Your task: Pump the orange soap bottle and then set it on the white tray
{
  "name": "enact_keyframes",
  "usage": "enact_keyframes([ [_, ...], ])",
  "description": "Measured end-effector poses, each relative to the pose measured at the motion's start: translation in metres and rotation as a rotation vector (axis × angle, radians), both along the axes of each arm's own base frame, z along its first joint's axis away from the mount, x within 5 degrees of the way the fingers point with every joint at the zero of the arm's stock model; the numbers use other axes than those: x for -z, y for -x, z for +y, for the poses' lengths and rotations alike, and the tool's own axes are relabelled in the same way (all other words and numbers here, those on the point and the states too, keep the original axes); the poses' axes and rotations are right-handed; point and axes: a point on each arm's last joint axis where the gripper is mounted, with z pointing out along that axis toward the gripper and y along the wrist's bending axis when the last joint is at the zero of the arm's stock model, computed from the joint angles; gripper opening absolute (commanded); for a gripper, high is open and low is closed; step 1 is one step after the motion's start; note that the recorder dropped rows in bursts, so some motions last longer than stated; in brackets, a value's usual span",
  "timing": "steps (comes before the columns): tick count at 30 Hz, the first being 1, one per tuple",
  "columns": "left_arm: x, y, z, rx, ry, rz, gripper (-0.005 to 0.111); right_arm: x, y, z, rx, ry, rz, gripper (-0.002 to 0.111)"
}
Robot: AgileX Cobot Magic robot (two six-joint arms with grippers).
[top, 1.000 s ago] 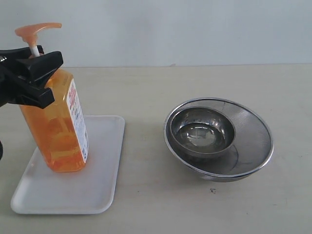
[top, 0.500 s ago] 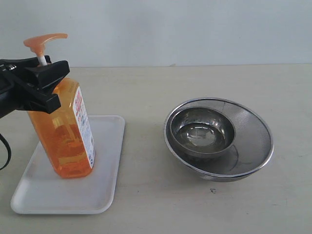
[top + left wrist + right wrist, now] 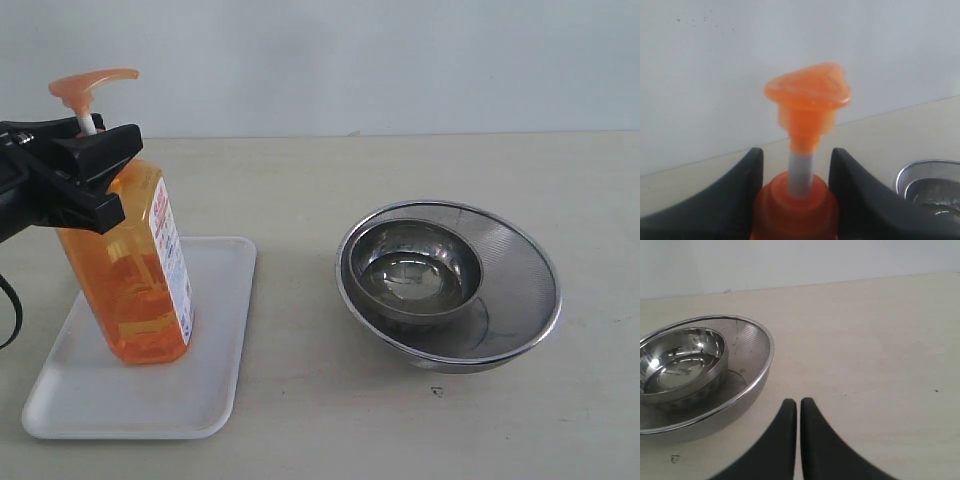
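Observation:
The orange soap bottle (image 3: pixel 135 290) stands on the white tray (image 3: pixel 215 340), leaning slightly so its top tips to the left. Its base appears to rest near the tray's middle. Its orange pump head (image 3: pixel 90 85) is up on the white stem. My left gripper (image 3: pixel 120 170) is shut on the bottle's neck just under the pump. In the left wrist view the black fingers (image 3: pixel 747 185) flank the orange collar of the bottle (image 3: pixel 795 205), below the pump head (image 3: pixel 807 92). My right gripper (image 3: pixel 798 402) is shut and empty, well above the bare table; the exterior view does not show it.
A steel mesh bowl (image 3: pixel 510 290) with a smaller steel bowl (image 3: pixel 415 270) inside it sits on the table right of the tray. In the right wrist view the mesh bowl (image 3: pixel 752 355) and the inner bowl (image 3: pixel 685 355) lie close beside my right gripper.
The left gripper carried the bottle a little to the right and down over the tray, then stopped. It has been still for the last half second.

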Motion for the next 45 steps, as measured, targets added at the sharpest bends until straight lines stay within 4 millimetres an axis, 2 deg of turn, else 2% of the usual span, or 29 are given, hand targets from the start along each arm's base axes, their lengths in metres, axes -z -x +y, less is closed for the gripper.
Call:
enact_keyframes([
  [2,0.000,0.000,0.000,0.000,0.000,0.000,0.023,0.000,0.000,0.000,0.000,0.000,0.000,0.000],
  [5,0.000,0.000,0.000,0.000,-0.006,-0.003,0.049,0.000,0.000,0.000,0.000,0.000,0.000,0.000],
  [7,-0.001,-0.001,0.001,-0.008,-0.001,-0.011,0.060,0.000,0.000,0.000,0.000,0.000,0.000,0.000],
  [11,-0.002,-0.002,0.003,-0.041,0.023,-0.009,0.073,0.000,0.000,0.000,0.000,0.000,0.000,0.000],
  [38,0.001,-0.002,0.003,-0.040,0.047,0.047,0.075,0.000,0.000,0.000,0.000,0.000,0.000,0.000],
  [45,-0.016,0.010,0.005,-0.035,0.044,0.040,0.075,0.000,0.000,0.000,0.000,0.000,0.000,0.000],
])
